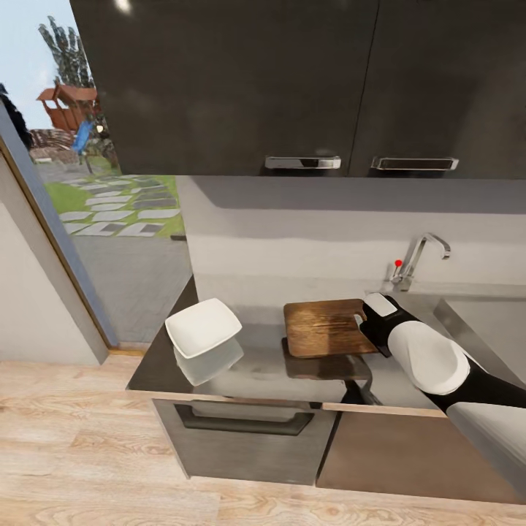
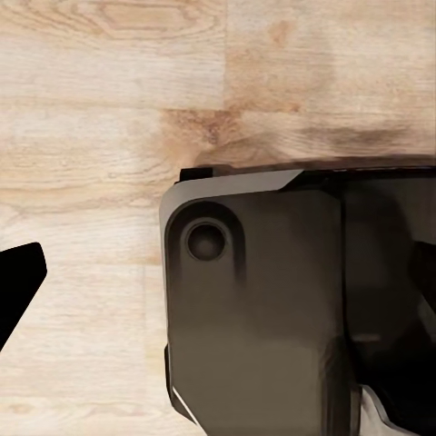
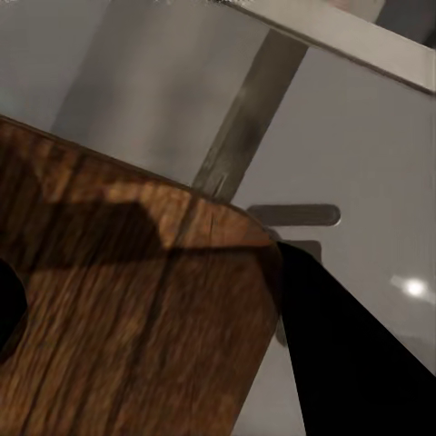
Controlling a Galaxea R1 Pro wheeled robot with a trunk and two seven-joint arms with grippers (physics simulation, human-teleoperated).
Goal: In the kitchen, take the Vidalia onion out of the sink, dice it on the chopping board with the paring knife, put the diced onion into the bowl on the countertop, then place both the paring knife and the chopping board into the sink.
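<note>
Chopping board (image 1: 325, 328), dark brown wood, is held up just above the glossy countertop (image 1: 256, 369), with the right gripper (image 1: 374, 321) at the board's right end. In the right wrist view one black finger (image 3: 341, 354) sits just off the board's (image 3: 127, 318) rounded corner and another dark tip shows across the wood; how wide the jaws stand cannot be told. No writing or label can be read anywhere. A white square bowl (image 1: 203, 327) stands near the countertop's left end, its pale reflection beneath it. The tap (image 1: 420, 257) with its red knob rises at the back right; the sink (image 1: 475, 321) is cut off by the frame and partly hidden behind the right arm. The left wrist view looks down on wood flooring (image 2: 109, 118) and a dark robot part (image 2: 272, 309).
</note>
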